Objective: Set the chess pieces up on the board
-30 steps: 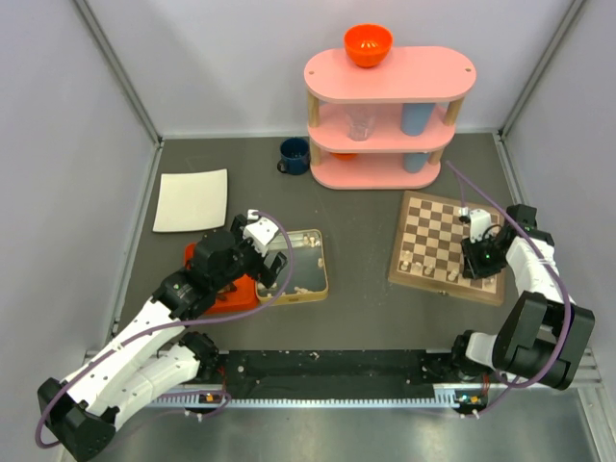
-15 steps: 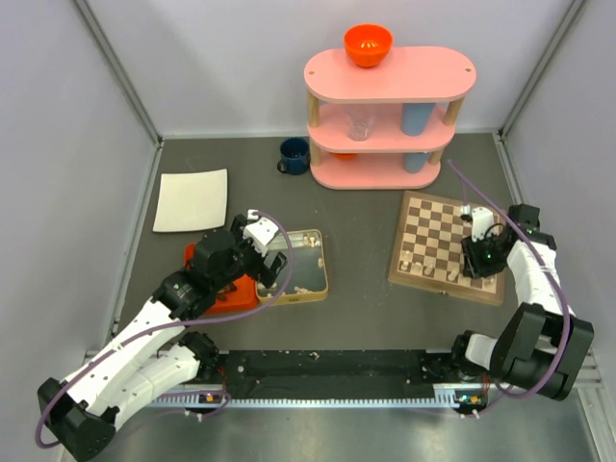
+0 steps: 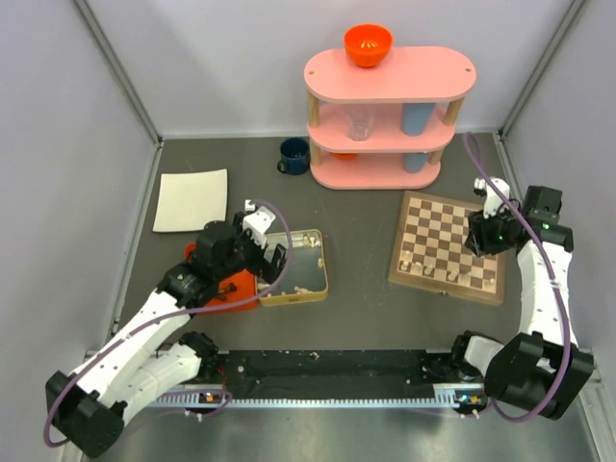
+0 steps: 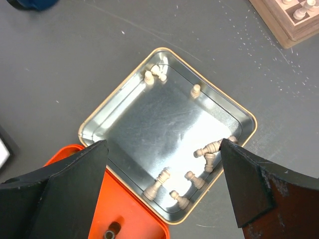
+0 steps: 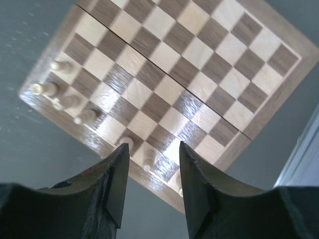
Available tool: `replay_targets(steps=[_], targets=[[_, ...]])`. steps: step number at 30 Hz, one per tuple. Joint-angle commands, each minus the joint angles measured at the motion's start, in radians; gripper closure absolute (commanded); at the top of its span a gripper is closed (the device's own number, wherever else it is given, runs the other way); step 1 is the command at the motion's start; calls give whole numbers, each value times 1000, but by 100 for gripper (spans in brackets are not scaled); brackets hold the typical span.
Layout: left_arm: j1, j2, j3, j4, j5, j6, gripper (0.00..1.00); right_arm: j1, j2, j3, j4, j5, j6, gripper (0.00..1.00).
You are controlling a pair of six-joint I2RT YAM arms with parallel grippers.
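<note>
The board (image 3: 448, 241) lies right of centre, with a few pale chess pieces (image 3: 430, 269) along its near edge. My right gripper (image 3: 478, 234) hovers above the board's right side. In the right wrist view its jaws (image 5: 152, 147) stand apart with nothing between them, above the board (image 5: 174, 74) and a standing pawn (image 5: 149, 159). My left gripper (image 3: 269, 241) hangs over the silver tin (image 3: 322, 262), open wide (image 4: 162, 174). Several cream pieces lie loose in the tin (image 4: 149, 119), such as a tipped one (image 4: 157, 183) between my fingers.
An orange tray (image 3: 236, 289) sits under the tin's left corner (image 4: 124, 219). A pink three-tier shelf (image 3: 390, 115) with an orange bowl (image 3: 368, 43) stands at the back. A blue mug (image 3: 295, 154) and a white square (image 3: 191, 199) lie at back left.
My right gripper has risen from the board's near right corner and moved slightly toward the back, its jaws widening. The left gripper has shifted slightly over the tin.
</note>
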Motion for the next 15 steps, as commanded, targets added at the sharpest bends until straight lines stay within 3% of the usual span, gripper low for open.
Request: replay_targets(steps=[1,5,7,13,15], targets=[[63,98,86,30,136,-157,1,-9,-36,70,-4,-250,19,55],[65,196,114,67,294,-248,4,-10,-39,78,-1,-421,7,52],[65,230,117,79,307,-317,8,-9,-24,77,4,-504,7,52],[60,379,149,71,204,-576,12,-9,30,72,13,-631,4,52],[51,436,163,64,109,-667,15,-9,36,64,18,-663,1,52]])
